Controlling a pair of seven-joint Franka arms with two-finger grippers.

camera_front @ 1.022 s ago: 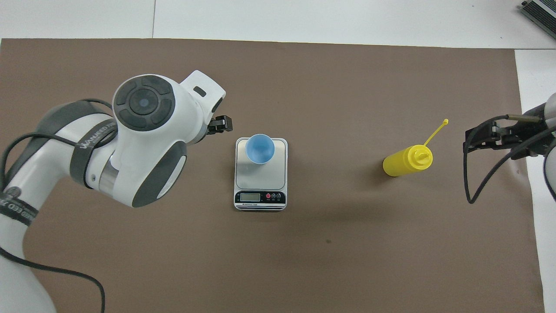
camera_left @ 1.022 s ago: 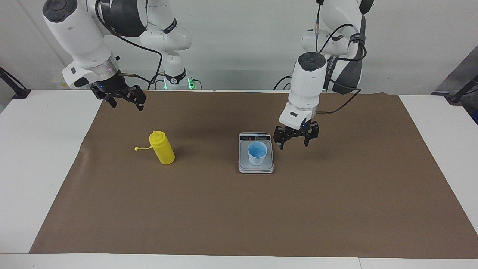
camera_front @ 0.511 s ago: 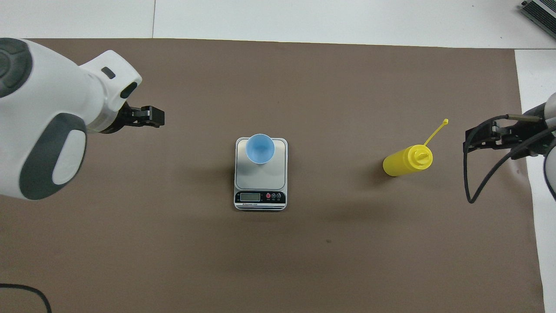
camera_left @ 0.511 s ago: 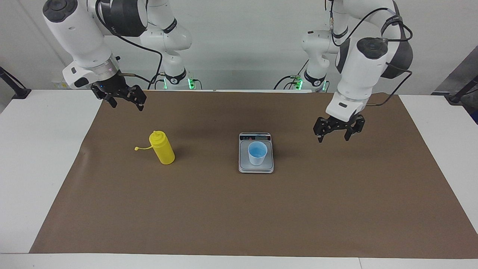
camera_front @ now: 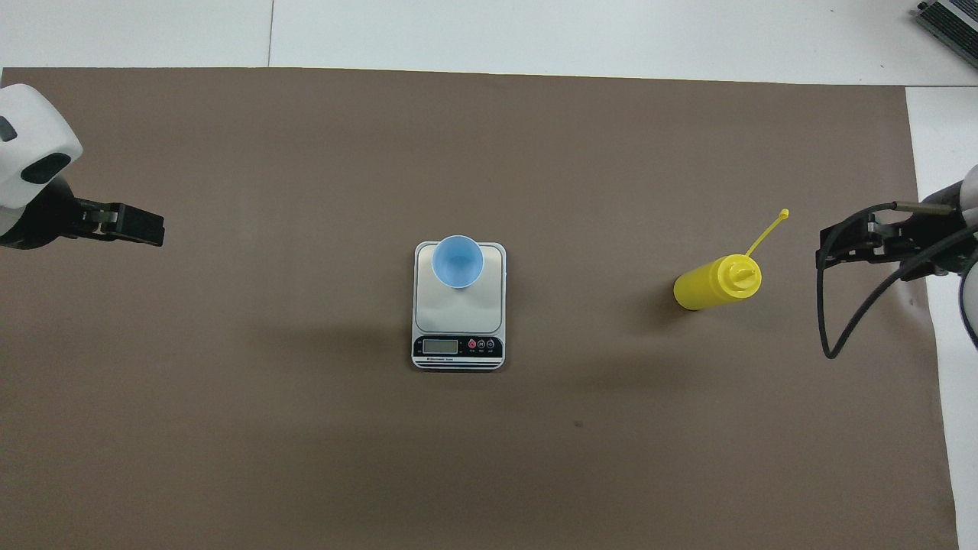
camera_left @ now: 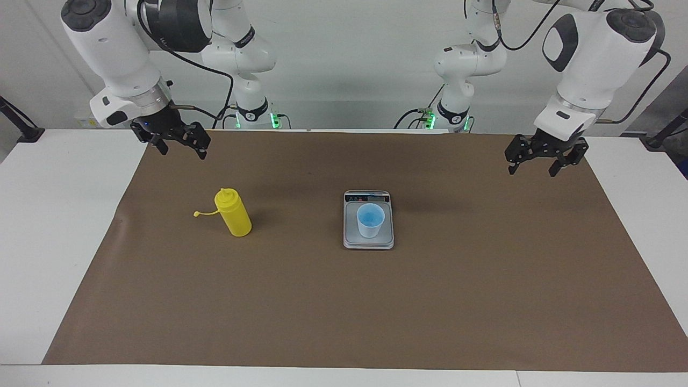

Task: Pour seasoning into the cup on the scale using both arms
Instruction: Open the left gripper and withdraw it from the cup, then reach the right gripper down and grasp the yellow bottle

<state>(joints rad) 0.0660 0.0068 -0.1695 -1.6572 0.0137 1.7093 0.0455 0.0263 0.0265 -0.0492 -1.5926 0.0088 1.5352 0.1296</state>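
Brown paper (camera_left: pixel 344 301) covers most of the white table (camera_left: pixel 48 242), and the task's things stand on it, well apart from both arms. Taking the facing view as a clock face with the scale (camera_left: pixel 368 241) at its centre, the light blue cup (camera_left: pixel 370 220) stands upright on the scale's grey plate, nearer the end away from the display strip; in the overhead view the display sits on the edge nearer the robots. The yellow seasoning bottle (camera_left: pixel 233 212) stands upright on the paper at about nine o'clock from the scale, toward the right arm's end of the table, with bare paper between the two. Its small cap (camera_left: pixel 196 214) hangs out on its tether at nine o'clock from the nozzle, pointing away from the scale.

The right gripper (camera_left: pixel 177 144) hovers over the paper's edge at about eleven o'clock from the bottle, fingers apart and holding nothing. The left gripper (camera_left: pixel 542 161) hovers over the paper near its corner at about two o'clock from the scale, fingers likewise spread and empty. Nothing lies between either gripper and the bottle or cup. A black cable (camera_front: pixel 829 321) loops down beside the right gripper in the overhead view.
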